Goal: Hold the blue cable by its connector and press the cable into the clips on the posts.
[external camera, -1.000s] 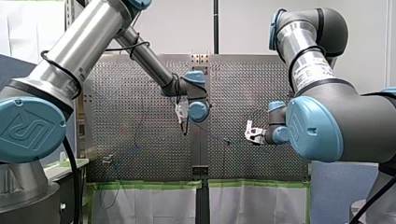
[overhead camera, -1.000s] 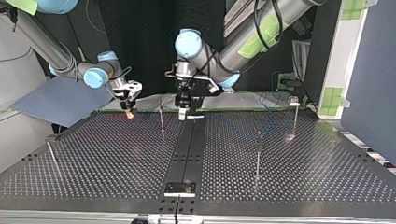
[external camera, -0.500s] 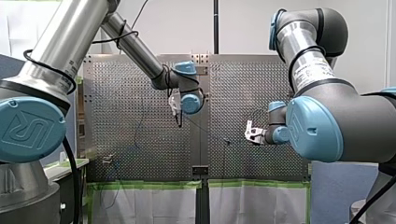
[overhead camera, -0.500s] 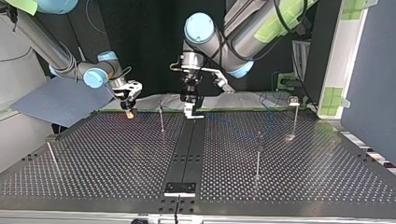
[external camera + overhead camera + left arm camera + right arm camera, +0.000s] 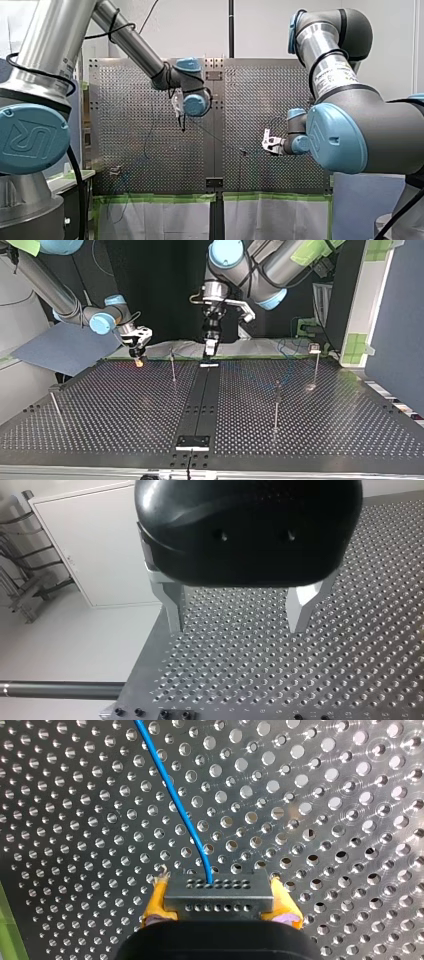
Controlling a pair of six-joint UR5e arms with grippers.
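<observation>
Just thin blue cable (image 5: 174,797), grey perforated connector (image 5: 218,896).

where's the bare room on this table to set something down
Top view: the perforated table is bare between the left-edge post and the centre strip, and along the near side from the near-right post to the right edge. The far edge is crowded: my right gripper, my left gripper, the far post between them.
</observation>
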